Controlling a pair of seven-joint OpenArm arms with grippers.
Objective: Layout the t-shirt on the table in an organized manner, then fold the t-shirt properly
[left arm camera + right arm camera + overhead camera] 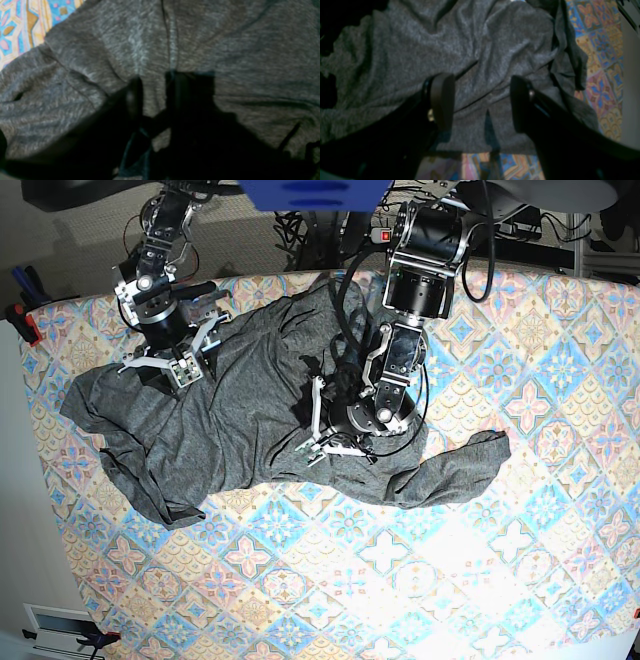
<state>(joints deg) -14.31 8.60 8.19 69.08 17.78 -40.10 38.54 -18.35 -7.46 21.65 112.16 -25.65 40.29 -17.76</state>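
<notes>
Where the base view looks down from above, the table [520,560] fills most of the frame, and its cloth has blue, pink and cream diamond tiles. A strip of pale floor runs down the left edge. Dark cables [310,225] and gear sit along the top, past the table's far edge.

The shirt [230,420] lies spread but crumpled over the upper left and middle of the table. It is dark grey and full of wrinkles. One sleeve [455,470] sticks out to the right of middle, flat on the cloth.

The left gripper [335,442] is at the middle of the base view, down on the shirt's lower edge. In the left wrist view its two dark fingers [135,97] stand close together with a thin ridge of grey cloth between them. The fingers are only a little apart and press on that fold, but the picture is too blurry to tell if they hold it tight.

The right gripper [160,362] is at the upper left of the base view, over the shirt near its top edge. In the right wrist view its fingers [442,100] stand wide apart with nothing between them. The shirt lies well below them, and a bit of the tile cloth shows at the bottom of that frame.
</notes>
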